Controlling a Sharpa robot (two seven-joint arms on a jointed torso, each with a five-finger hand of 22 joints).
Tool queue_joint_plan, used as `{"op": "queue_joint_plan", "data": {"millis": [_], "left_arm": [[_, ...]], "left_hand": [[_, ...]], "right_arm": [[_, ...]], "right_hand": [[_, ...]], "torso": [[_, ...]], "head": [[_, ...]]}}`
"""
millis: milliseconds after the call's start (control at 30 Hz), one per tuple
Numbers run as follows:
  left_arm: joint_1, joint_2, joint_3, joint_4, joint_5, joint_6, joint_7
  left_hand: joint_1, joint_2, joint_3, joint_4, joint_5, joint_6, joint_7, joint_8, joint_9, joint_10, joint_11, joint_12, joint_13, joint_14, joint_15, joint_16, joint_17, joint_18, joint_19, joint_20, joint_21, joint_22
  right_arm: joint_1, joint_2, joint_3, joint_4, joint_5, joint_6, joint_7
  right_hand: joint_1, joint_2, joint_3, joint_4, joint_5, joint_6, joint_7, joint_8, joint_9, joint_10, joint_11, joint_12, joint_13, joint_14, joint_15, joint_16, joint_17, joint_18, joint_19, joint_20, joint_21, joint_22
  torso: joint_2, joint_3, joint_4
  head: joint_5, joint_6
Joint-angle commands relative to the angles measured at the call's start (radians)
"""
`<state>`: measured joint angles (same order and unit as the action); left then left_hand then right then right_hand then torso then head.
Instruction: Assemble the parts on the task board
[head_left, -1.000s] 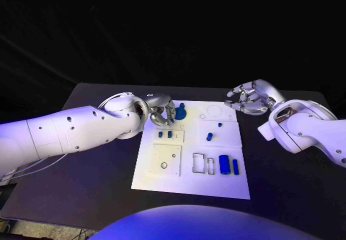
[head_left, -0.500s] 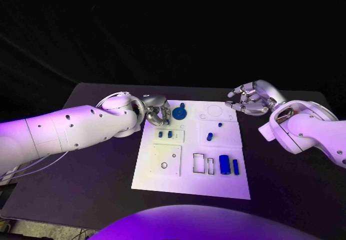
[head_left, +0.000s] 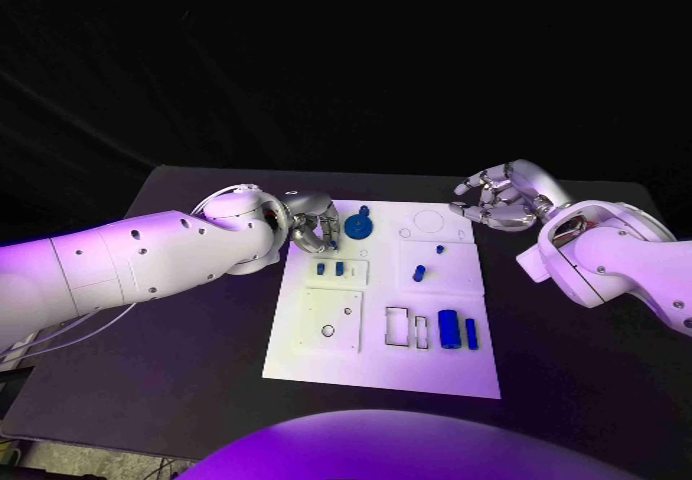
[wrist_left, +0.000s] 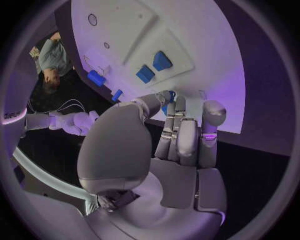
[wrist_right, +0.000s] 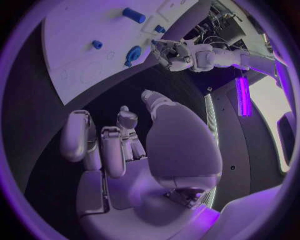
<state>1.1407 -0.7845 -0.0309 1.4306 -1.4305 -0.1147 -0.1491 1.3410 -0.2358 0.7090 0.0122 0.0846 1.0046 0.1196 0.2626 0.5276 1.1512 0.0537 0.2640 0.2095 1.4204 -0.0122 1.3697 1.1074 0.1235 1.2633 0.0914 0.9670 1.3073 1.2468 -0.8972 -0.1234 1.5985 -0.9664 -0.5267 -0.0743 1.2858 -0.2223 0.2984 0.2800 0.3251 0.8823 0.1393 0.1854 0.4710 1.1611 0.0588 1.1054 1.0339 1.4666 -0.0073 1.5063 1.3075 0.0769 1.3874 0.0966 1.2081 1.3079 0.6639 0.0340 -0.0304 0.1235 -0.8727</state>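
Observation:
The white task board (head_left: 382, 345) lies mid-table. A round blue part (head_left: 361, 225) sits at its far left corner, also visible in the right wrist view (wrist_right: 133, 54). My left hand (head_left: 315, 228) is just beside that part at the board's left edge, fingers partly closed on a small blue part. Two small blue parts (head_left: 329, 268) stand in a raised plate, seen too from the left wrist (wrist_left: 154, 67). A blue peg (head_left: 420, 272), a blue cylinder (head_left: 449, 328) and a thin bar (head_left: 472, 333) lie further right. My right hand (head_left: 498, 198) hovers off the far right corner, empty, fingers loosely bent (wrist_right: 119, 140).
Near me, the board has a plate with a round hole (head_left: 329, 330) and two rectangular slots (head_left: 398, 327). Black table (head_left: 188, 340) surrounds the board on every side. My left forearm (head_left: 144, 260) crosses the table's left part.
My left hand has drawn back a little to the left, off the round blue part, which now shows fully. The right hand has stayed put.

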Motion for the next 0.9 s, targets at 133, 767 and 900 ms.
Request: {"op": "queue_joint_plan", "data": {"millis": [133,767,900], "left_arm": [[0.000,0.007,-0.001,0.001,0.008,0.022,0.002],[0.000,0.015,-0.004,-0.005,0.010,0.039,-0.010],[0.000,0.017,-0.004,-0.009,0.009,0.047,-0.020]], "left_hand": [[-0.010,0.002,-0.006,0.003,-0.005,0.007,0.000,-0.007,0.001,0.008,0.002,-0.005,-0.001,-0.002,-0.003,-0.001,-0.003,-0.005,-0.008,0.003,-0.004,0.107],[-0.012,0.004,-0.010,0.003,-0.010,0.016,-0.003,-0.009,0.000,0.023,0.001,-0.011,0.000,-0.004,0.001,0.001,-0.003,-0.006,-0.011,0.005,-0.005,0.107],[-0.012,0.003,-0.011,0.003,-0.010,0.017,-0.003,-0.009,-0.001,0.025,0.001,-0.012,0.001,-0.004,0.001,0.001,-0.004,-0.006,-0.012,0.005,-0.005,0.107]], "right_arm": [[-0.001,0.000,0.000,0.001,-0.008,0.007,0.006],[-0.001,0.003,0.000,0.001,-0.009,0.008,0.003],[-0.001,0.003,0.000,0.001,-0.009,0.008,0.003]], "right_hand": [[0.005,-0.002,0.005,-0.002,0.005,-0.003,0.000,0.005,0.001,0.007,0.000,0.003,-0.001,0.062,-0.003,-0.006,0.114,0.005,-0.008,0.001,-0.003,0.104],[0.004,-0.004,0.008,-0.002,0.006,-0.004,0.000,0.006,0.002,0.009,-0.001,0.002,-0.004,0.062,-0.004,-0.007,0.112,0.005,-0.007,0.001,-0.004,0.105],[0.004,-0.004,0.008,-0.002,0.006,-0.004,0.000,0.006,0.002,0.009,-0.001,0.002,-0.004,0.062,-0.004,-0.007,0.112,0.005,-0.007,0.001,-0.004,0.105]], "torso": [[0.000,-0.0005,0.0003],[0.000,-0.0008,-0.0001],[0.000,-0.0007,0.0003]], "head": [[0.001,0.000],[0.000,0.000],[-0.001,0.000]]}}
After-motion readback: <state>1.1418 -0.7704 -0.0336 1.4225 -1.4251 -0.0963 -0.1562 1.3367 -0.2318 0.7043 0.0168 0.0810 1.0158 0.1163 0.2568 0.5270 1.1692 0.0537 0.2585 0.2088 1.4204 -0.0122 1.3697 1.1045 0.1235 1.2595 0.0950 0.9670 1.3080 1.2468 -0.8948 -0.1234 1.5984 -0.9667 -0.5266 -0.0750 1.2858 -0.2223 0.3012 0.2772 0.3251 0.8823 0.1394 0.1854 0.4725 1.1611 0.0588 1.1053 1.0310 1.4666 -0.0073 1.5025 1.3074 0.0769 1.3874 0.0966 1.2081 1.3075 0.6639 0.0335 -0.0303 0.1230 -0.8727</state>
